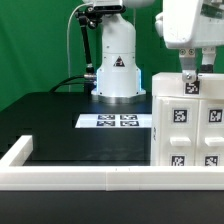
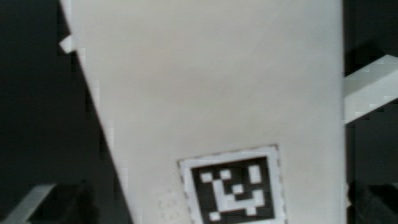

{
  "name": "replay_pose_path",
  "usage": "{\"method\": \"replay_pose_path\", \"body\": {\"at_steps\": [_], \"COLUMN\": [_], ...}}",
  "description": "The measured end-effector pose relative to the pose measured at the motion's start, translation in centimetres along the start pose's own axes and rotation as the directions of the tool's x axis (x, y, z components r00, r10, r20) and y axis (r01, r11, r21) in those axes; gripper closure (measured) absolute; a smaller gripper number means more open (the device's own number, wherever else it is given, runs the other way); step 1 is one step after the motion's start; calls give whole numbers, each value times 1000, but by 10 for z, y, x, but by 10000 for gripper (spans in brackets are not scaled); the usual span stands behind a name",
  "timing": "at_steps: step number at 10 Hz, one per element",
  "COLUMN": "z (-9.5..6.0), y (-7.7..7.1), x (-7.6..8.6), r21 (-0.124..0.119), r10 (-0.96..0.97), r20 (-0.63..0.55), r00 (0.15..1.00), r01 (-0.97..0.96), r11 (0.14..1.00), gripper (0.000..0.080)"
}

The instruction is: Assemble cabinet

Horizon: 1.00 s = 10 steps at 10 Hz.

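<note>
The cabinet is a tall white boxy block with several black-and-white tags, standing at the exterior view's right by the front rim. My gripper hangs straight down just above its top. In the wrist view a long white face of the cabinet with one tag fills the picture. My gripper straddles it. The dark fingertips sit far apart near the frame's edges, with dark gaps between them and the white face. The jaws look open and hold nothing.
The marker board lies flat on the black table in front of the robot's base. A long low white rim frames the table's front and left edges. A white strip shows beside the cabinet in the wrist view.
</note>
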State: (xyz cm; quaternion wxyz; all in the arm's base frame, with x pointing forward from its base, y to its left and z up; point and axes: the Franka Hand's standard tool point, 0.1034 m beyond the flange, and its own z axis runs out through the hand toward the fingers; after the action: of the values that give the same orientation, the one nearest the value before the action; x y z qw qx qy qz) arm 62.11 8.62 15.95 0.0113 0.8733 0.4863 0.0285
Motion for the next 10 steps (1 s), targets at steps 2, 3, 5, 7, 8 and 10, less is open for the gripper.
{"method": "replay_pose_path", "body": {"at_steps": [2, 3, 5, 7, 8, 10], "z": [0, 0, 0, 0, 0, 0], "y": [0, 0, 0, 1, 1, 1], "x": [0, 0, -1, -1, -1, -1], "r21": [0, 0, 0, 0, 0, 0], "r10": [24, 42, 87, 222, 304, 440], "r20": [0, 0, 0, 0, 0, 0], "r00": [1000, 999, 996, 975, 953, 898], "r01": [-24, -42, -87, -222, -304, -440], "r11": [1000, 999, 996, 975, 953, 898], "gripper": [245, 242, 242, 242, 241, 240]}}
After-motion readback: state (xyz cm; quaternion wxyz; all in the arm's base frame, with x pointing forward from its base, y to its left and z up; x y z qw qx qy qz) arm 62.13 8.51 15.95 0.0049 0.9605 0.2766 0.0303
